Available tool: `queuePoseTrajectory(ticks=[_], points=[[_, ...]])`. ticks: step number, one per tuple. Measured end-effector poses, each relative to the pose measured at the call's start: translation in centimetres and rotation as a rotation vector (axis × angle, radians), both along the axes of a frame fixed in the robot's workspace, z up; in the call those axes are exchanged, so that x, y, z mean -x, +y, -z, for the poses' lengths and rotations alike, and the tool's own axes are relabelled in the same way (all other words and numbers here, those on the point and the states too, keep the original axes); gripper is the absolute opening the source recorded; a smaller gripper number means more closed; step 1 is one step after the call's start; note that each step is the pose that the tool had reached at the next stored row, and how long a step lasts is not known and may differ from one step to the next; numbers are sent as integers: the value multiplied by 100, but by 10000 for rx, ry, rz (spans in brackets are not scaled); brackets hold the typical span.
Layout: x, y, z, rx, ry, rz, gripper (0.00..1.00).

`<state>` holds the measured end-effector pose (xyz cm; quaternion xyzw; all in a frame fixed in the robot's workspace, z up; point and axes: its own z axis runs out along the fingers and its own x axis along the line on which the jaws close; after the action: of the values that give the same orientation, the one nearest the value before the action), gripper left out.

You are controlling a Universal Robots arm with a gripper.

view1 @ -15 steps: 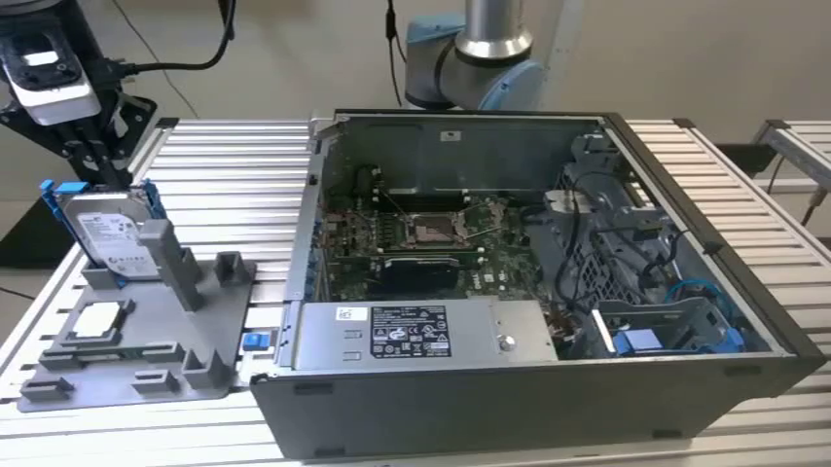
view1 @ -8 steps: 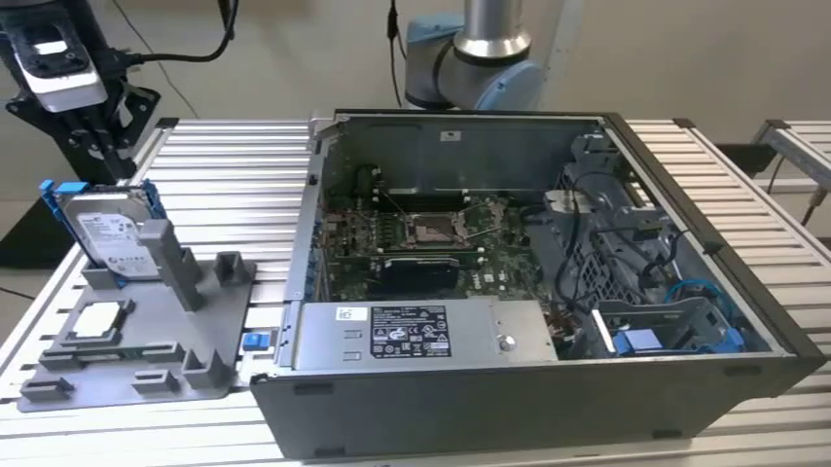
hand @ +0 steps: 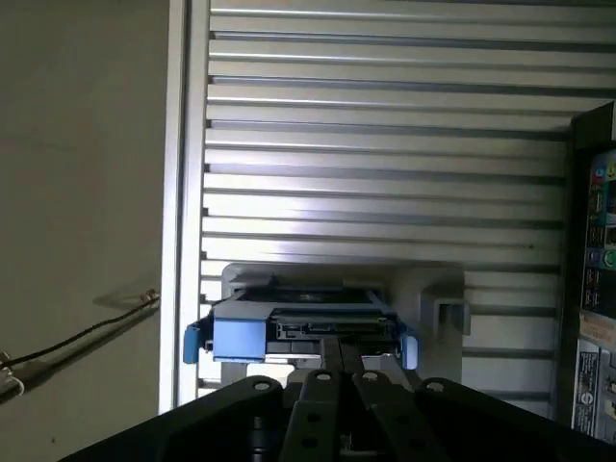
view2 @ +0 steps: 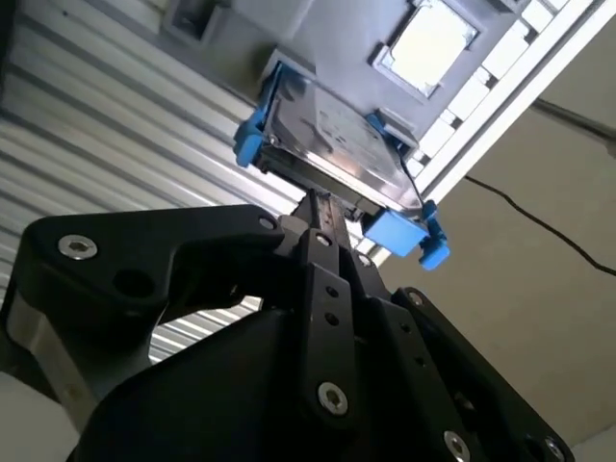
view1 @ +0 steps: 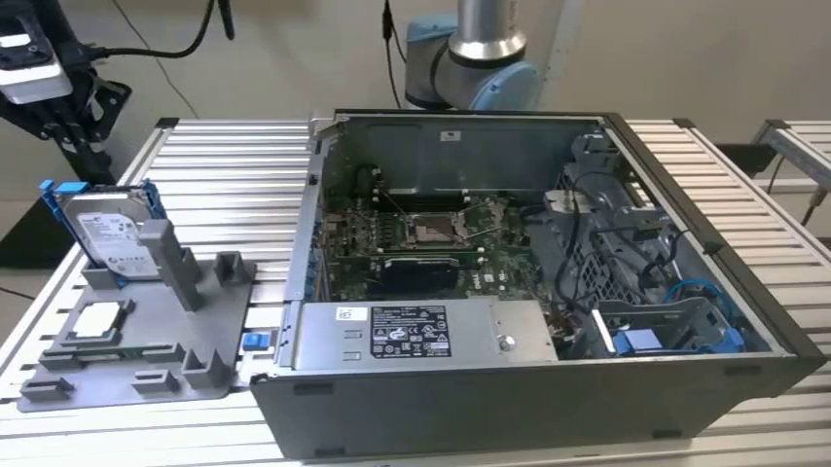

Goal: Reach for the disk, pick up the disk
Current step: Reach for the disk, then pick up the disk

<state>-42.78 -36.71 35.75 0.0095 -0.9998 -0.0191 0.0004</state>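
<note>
Exterior view. Find the disk (view1: 109,232) at nine o'clock of the open computer case (view1: 546,389), standing on edge in a grey holder (view1: 156,331), label outward, blue rails along both long sides. Note the gripper (view1: 58,122) at eleven o'clock of the disk, above it and apart, touching nothing. Log a small square chip (view1: 99,321) lying flat in the holder at six o'clock of the disk.

Second wrist view. Sight down the fingers (view2: 327,289) toward the disk (view2: 337,144); read them as pressed together, nothing between.

First wrist view. See the disk (hand: 298,322) edge-on beyond the fingertips, a blue rail at each end, roughly centred on the gripper.

Judged: not lined up yet. Turn and shift the gripper first, then come straight down, part the fingers enough to straddle the thin body, bite on metal rather than plastic rail, lift plumb without dragging the holder.

Surface: slatted aluminium table (view1: 234,156), ridged and bright. Room: pale floor past the table edge, black cable (hand: 77,337) trailing across it; arm base (view1: 468,58) at twelve o'clock of the case.
</note>
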Motion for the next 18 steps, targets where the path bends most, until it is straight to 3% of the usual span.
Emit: queuePoseTrajectory(ticks=[6,10,18], points=[[262,-2,5,0,-2,-1,0],[382,-6,8,0,-1,-1,0],[389,-165,34,-2,-3,-3,0]])
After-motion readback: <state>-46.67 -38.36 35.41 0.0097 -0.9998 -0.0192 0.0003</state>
